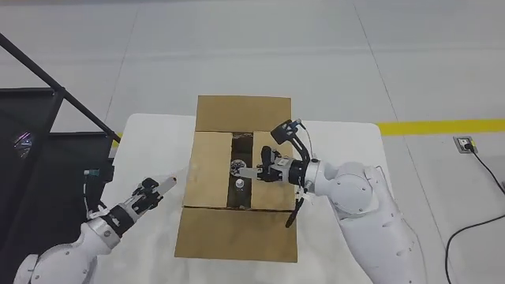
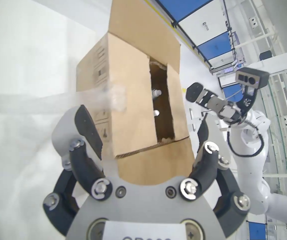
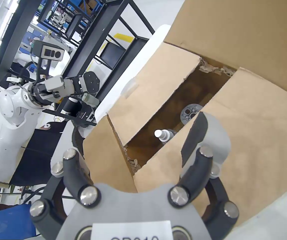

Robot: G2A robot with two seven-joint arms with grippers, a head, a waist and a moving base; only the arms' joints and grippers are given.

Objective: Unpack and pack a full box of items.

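on the white table (image 1: 158,138), one box (image 1: 241,114) shows one bottle (image 3: 161,134); left fingers (image 2: 87,126) and right fingers (image 3: 203,131) spread.

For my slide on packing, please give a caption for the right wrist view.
Right gripper, open, at the cardboard box; a white-capped bottle shows through its half-open top.

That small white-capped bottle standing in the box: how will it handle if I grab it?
The small white-capped bottle stands upright and looks narrow, so a sideways nudge would probably tip it. Its rounded cap looks smooth, so it is likely slippery in a pinch. The flaps of the brown cardboard box leave a slim gap, so it may snag coming out.
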